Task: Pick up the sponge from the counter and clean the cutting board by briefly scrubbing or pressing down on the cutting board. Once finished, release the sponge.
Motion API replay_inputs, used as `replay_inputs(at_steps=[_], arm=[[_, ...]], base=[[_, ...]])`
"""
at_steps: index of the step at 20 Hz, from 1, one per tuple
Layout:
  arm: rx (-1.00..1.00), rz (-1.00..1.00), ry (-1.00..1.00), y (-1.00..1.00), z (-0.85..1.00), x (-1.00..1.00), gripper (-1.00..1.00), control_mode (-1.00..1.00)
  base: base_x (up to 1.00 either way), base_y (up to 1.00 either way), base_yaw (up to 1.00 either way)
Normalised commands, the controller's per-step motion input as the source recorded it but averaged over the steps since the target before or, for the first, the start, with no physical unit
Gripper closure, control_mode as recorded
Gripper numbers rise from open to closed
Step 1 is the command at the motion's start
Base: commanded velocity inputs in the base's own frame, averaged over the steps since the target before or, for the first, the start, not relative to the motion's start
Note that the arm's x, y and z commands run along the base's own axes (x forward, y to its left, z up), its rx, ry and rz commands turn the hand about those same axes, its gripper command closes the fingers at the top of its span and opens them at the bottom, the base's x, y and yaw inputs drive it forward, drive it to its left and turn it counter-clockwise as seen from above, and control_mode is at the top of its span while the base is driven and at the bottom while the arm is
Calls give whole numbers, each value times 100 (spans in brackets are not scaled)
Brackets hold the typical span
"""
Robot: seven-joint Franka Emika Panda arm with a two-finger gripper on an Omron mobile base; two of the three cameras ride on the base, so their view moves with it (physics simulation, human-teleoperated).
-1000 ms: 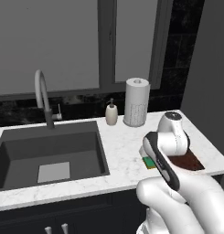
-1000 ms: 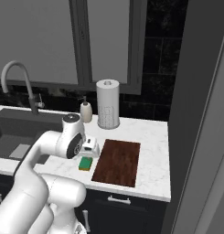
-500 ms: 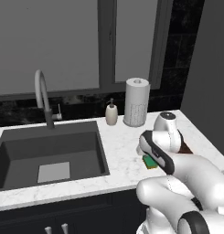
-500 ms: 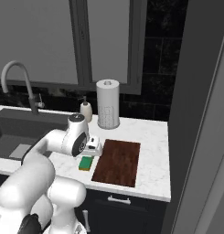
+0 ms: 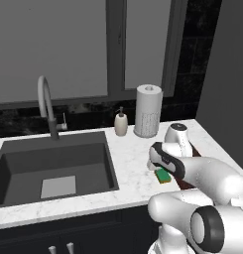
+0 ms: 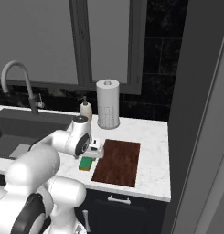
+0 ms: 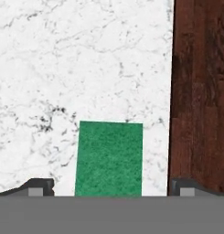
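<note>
The sponge (image 7: 109, 157), green side up, lies flat on the white marble counter (image 7: 63, 68) just left of the dark reddish-brown cutting board (image 7: 200, 91). My gripper (image 7: 111, 187) is open above the sponge, one fingertip (image 7: 38, 186) on each side of it with a gap to both. From the right base view the sponge (image 6: 86, 163) sits beside the board (image 6: 118, 162), and the gripper (image 6: 94, 153) hangs right over the sponge. In the left base view the sponge (image 5: 163, 175) peeks out under my forearm, which hides most of the board (image 5: 185, 182).
A paper towel roll (image 6: 108, 104) and a soap bottle (image 6: 86, 109) stand at the back of the counter (image 6: 152, 137). The dark sink basin (image 5: 53, 166) with its tall faucet (image 5: 46, 106) lies to the left. A dark wall (image 6: 200, 114) closes off the right side.
The arm has folded down and its lower links have swung forward, with the hand shifting slightly over the sponge. Sponge and board lie where they were.
</note>
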Motion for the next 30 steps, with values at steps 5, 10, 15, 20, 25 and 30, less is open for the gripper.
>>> replay_inputs(at_steps=[5, 10, 15, 20, 25, 30], arm=[[0, 0, 0, 0, -26, 7, -100, -100], [0, 0, 1, 2, -28, 8, -100, -100], [0, 0, 1, 11, -27, 10, -100, -100], [0, 0, 1, 6, -24, 17, -100, -100], [0, 0, 1, 0, -15, 5, -100, -100], [0, 0, 0, 2, -21, 0, 100, -100]], base=[[0, 0, 0], [0, 0, 0], [0, 0, 0], [0, 0, 0], [0, 0, 0], [0, 0, 0]])
